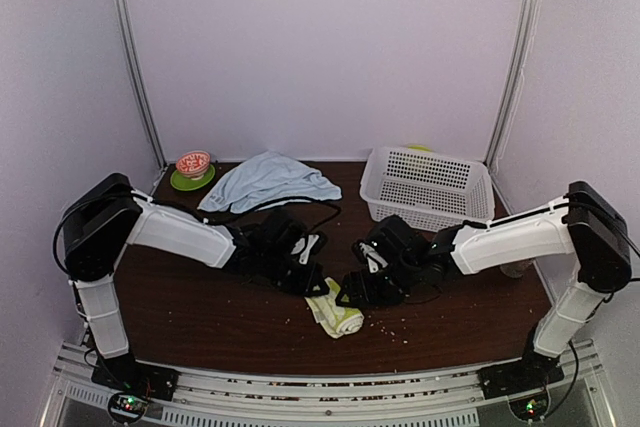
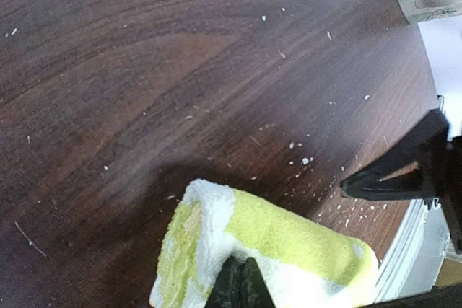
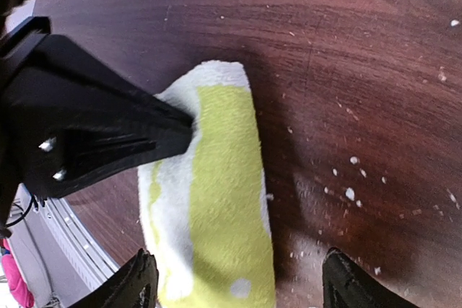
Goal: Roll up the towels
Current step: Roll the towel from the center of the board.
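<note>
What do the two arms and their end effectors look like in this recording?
The left arm and right arm each have white shell-covered links between bulky black joint housings. Thin black cables loop off the left one. The left end effector and right end effector are matte black with tapered fingers; small silver screws show on the left one.

My dark wooden table (image 1: 200, 317) carries a white perforated basket (image 1: 420, 215), a red bowl (image 1: 193, 161) on a green plate (image 1: 183, 184), and scattered crumbs (image 1: 395, 325).
</note>
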Controlling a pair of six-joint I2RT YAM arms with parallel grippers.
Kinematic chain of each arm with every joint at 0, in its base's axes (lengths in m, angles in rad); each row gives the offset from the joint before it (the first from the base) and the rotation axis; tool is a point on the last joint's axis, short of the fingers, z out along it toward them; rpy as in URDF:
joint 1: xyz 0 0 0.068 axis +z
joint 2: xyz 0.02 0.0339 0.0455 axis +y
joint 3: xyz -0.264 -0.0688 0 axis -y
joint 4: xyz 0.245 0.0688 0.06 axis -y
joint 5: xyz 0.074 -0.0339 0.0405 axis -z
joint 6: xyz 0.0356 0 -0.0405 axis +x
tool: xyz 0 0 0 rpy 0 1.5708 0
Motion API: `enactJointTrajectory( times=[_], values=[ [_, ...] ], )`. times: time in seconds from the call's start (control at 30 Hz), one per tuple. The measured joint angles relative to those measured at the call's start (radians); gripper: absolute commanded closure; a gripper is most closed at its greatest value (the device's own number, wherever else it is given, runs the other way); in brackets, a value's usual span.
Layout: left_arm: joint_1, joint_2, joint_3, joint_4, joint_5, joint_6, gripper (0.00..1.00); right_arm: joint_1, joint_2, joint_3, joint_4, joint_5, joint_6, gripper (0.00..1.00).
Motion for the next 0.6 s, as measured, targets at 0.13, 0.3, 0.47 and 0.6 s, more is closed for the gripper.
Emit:
enactJointTrajectory(
  times=[0.13,0.3,0.47,0.6],
  values=[
    [0.000,-0.006,-0.017,0.023,-0.001,-0.001,1.00,-0.026,0.064,-0.005,0.060,-0.067,0.009,0.23],
    [0.000,-0.015,-0.038,0.047,-0.002,-0.002,1.00,-0.030,0.097,-0.003,0.137,-0.130,0.018,0.26],
    [0.000,-0.019,-0.058,0.068,-0.003,-0.004,1.00,-0.024,0.121,0.008,0.169,-0.164,0.025,0.29],
    [0.000,-0.024,-0.080,0.099,-0.003,-0.013,1.00,0.006,0.156,0.053,0.152,-0.163,0.019,0.33]
  ],
)
